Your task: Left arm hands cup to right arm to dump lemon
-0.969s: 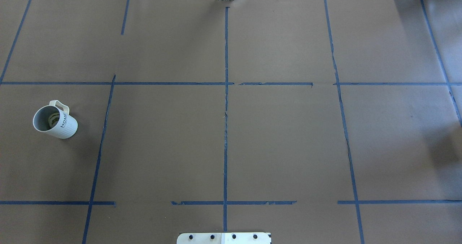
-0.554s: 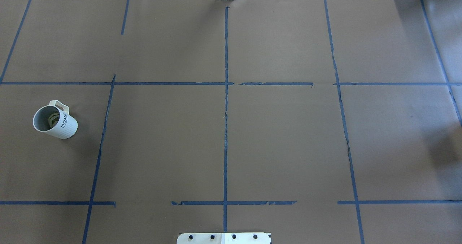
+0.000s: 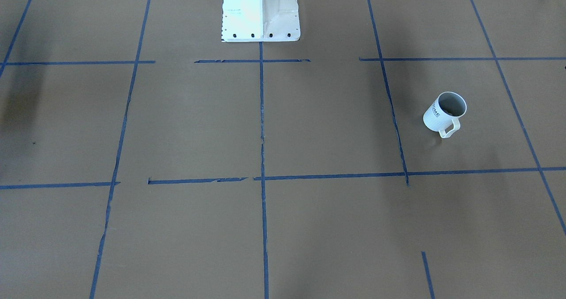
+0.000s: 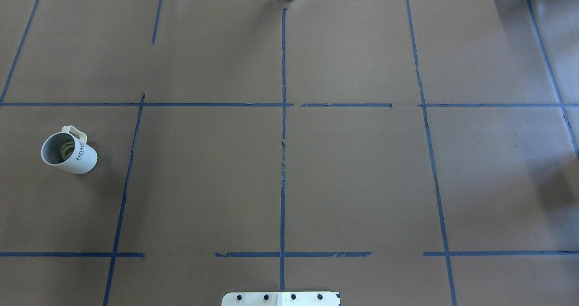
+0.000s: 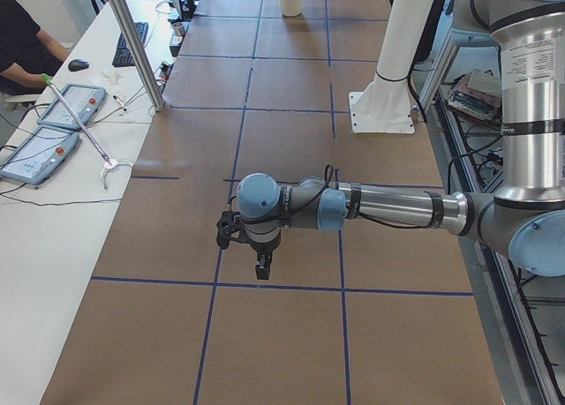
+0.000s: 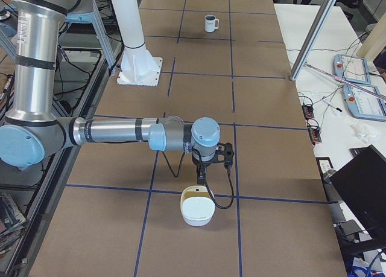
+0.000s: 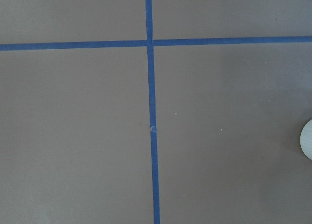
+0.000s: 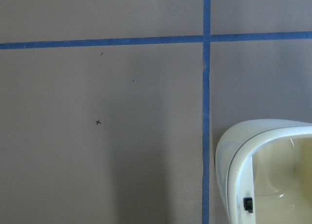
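In the front-facing view the cup (image 3: 443,113) stands upright on the brown desk (image 3: 318,126), on my left side, with its handle turned away from my base (image 3: 261,11). It sits inside one square of the blue tape lines (image 3: 261,122) and touches none of them. The nearest line is the one toward the desk's middle.

From overhead, the lemon (image 4: 66,149) shows as a pale yellowish piece in the cup's grey inside. A wide stretch of brown sheet lies between the cup and the centre line. The desk's far edge runs along the top of this view.

From the left end, my left arm (image 5: 397,206) reaches level over the desk and my left gripper (image 5: 263,271) points down near a tape line. I cannot tell whether it is released or clenched. A person (image 5: 22,39) sits at the white side table (image 5: 53,246) along the desk's long edge.

From the right end, my right arm (image 6: 114,132) holds my right gripper (image 6: 200,179) just above a white bowl (image 6: 198,209); I cannot tell its state either. The cup stands at the far end, well apart.

My left wrist camera shows a tape crossing and a pale curved rim at the view's right edge. My right wrist camera shows the bowl just beside a tape line.
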Controlling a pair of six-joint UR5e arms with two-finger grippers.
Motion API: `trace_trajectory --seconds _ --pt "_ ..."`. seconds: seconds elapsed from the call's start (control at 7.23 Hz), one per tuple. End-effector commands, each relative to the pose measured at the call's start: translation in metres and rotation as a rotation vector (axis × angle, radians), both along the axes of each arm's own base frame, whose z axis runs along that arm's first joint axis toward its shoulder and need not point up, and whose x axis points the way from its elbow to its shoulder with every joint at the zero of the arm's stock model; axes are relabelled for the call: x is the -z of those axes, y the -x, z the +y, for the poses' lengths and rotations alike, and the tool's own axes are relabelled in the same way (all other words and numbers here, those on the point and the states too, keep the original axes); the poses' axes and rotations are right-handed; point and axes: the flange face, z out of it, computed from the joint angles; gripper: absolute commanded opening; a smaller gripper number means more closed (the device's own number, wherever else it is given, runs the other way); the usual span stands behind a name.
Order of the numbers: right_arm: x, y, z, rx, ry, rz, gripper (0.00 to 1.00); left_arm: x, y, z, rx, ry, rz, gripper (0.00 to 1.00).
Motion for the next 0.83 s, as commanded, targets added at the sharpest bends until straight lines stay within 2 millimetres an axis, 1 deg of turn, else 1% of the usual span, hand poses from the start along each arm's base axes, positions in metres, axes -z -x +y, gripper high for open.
trace_trajectory --seconds 0.0,0.14,0.42,0.69 --pt "0.001 0.003 -0.002 0.006 -0.001 0.0 1.0 0.002 -0.001 0.0 -0.002 -0.007 0.007 1.0" --pt "0.0 0.006 -0.002 0.018 -0.005 0.0 1.0 0.006 -0.001 -0.001 -0.003 -0.017 0.008 1.0" --pt "0.011 0.008 -0.005 0.02 -0.027 -0.003 1.0 0.011 -0.002 -0.002 -0.001 -0.019 0.008 1.0" --pt "0.017 0.01 -0.009 0.023 -0.039 -0.004 1.0 0.013 -0.003 -0.003 -0.007 -0.029 0.008 1.0"
